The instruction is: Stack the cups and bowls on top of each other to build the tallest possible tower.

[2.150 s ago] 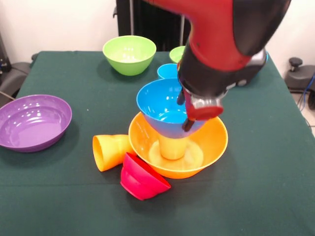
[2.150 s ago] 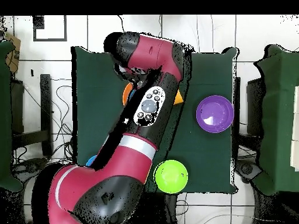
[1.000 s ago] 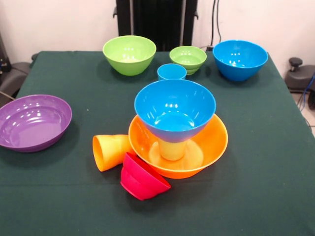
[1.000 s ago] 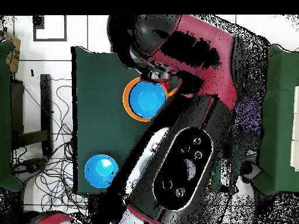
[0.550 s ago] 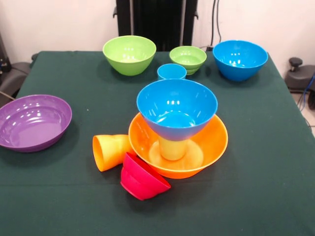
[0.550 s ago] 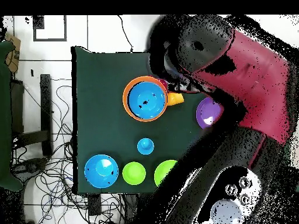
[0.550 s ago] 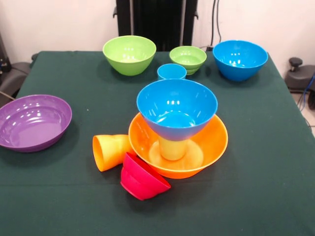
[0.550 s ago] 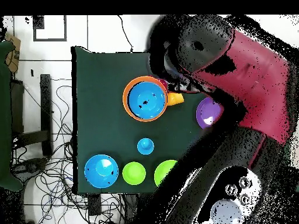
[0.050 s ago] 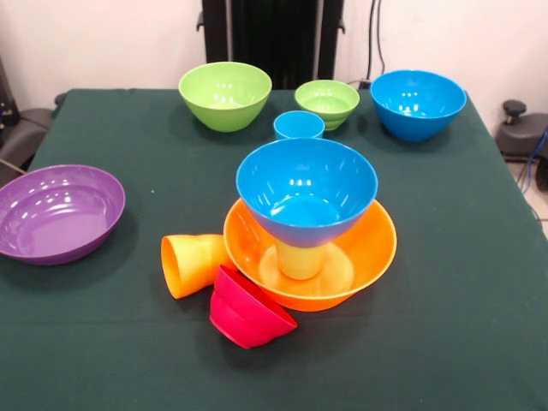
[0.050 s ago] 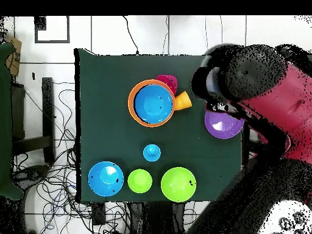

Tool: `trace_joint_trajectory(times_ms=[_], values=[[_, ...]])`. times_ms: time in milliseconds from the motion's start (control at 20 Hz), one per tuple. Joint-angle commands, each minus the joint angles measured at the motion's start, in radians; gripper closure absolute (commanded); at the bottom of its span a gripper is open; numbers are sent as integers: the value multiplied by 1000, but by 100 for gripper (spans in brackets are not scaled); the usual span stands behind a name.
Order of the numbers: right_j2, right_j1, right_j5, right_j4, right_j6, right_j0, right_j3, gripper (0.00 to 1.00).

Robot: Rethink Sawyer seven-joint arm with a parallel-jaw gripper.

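Green table (image 9: pixel 479 257), blue bowl (image 9: pixel 306 190) hiding yellow cup (image 9: pixel 300 259) (rim unseen)

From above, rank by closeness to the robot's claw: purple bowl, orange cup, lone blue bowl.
From the gripper:
1. purple bowl, just beside it.
2. orange cup, by the orange bowl.
3. lone blue bowl, at the opposite table corner.

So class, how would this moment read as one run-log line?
tower: blue bowl on yellow cup in orange bowl | orange cup: on its side | red bowl: tipped | arm: over the table's edge
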Motion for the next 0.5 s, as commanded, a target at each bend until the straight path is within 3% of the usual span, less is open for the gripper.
trace_joint_trajectory(times_ms=[50,500], values=[[181,-12,-95,-96,-291,-41,178,0],[266,-41,-185,-127,-313,-105,254,0]])
